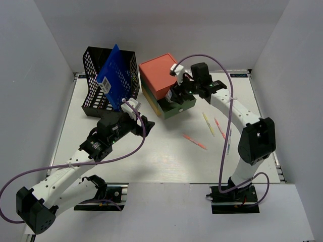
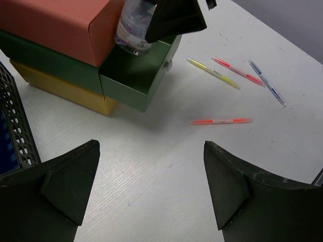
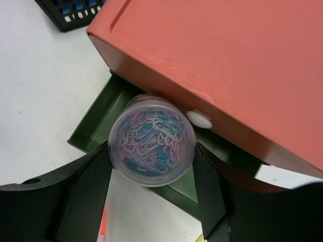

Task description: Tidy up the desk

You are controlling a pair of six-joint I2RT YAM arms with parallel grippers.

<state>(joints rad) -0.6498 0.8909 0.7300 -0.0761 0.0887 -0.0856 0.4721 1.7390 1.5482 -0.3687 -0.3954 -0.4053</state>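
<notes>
The white desk (image 1: 166, 161) carries a drawer box with a coral top (image 1: 159, 75), its green drawer (image 1: 176, 108) pulled open. My right gripper (image 1: 177, 96) is shut on a clear jar of coloured paper clips (image 3: 151, 143) and holds it upright over the open green drawer (image 3: 96, 126), against the coral drawer's front. The jar also shows in the left wrist view (image 2: 133, 30). My left gripper (image 2: 151, 186) is open and empty, above bare desk in front of the drawer box.
Several pens lie loose to the right of the box: an orange one (image 1: 194, 142), a yellow one (image 1: 208, 123), a pink one (image 1: 219, 128), a blue one (image 1: 228, 143). A black mesh basket (image 1: 93, 85) with a blue folder (image 1: 116, 78) stands at the back left.
</notes>
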